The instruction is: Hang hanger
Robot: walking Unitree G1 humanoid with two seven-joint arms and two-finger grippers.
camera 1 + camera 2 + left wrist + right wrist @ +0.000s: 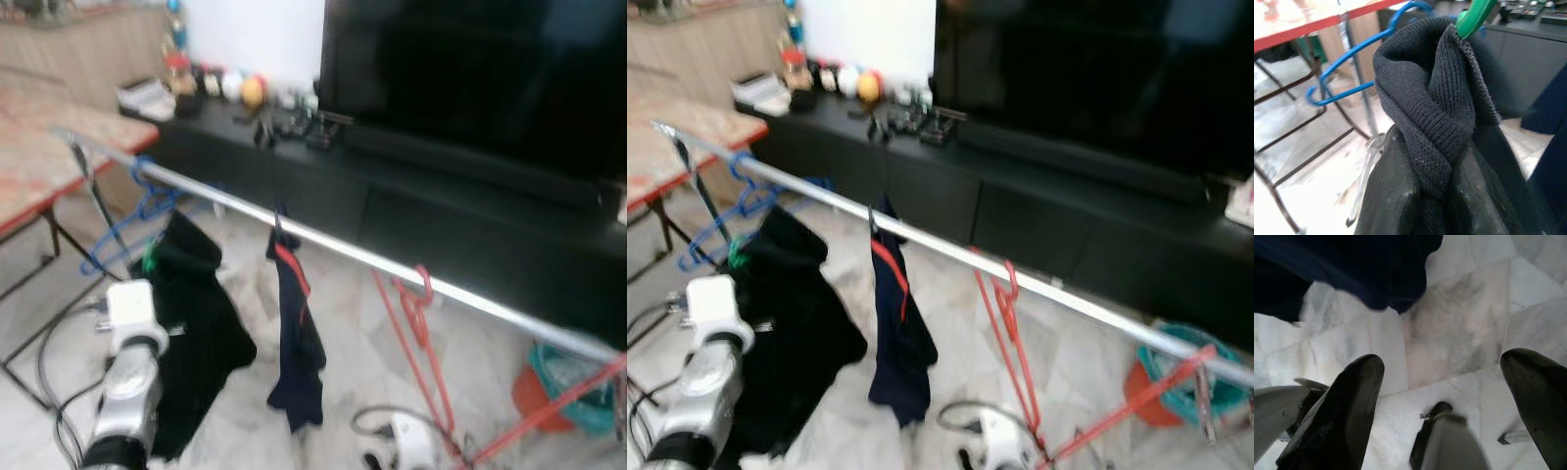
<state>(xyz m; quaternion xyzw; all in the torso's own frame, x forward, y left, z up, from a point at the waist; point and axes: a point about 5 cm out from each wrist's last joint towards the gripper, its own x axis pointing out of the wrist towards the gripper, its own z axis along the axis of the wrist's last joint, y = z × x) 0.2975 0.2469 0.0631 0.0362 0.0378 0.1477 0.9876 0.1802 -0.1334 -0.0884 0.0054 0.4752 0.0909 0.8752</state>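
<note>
A silver rail (353, 253) runs slantwise across the room. On it hang a blue hanger (145, 204), a navy garment (297, 338) and a red hanger (419, 311). A black knitted sweater (1440, 98) sits on a green hanger (1473, 15), just below the rail's left part; whether its hook is on the rail is hidden. My left gripper (1436, 166) is shut on the sweater's collar, its arm (127, 377) rising from the lower left. Over the marble floor my right gripper (1444, 396) is open, the navy garment's hem (1352, 269) beyond it.
A long black TV cabinet (411, 211) with a large TV (470, 69) stands behind the rail. A red-framed table (39, 166) is at the left. Teal and orange baskets (563, 387) and a red hanger (549, 411) are at the right. A white device (407, 441) with a cable is part of my right arm.
</note>
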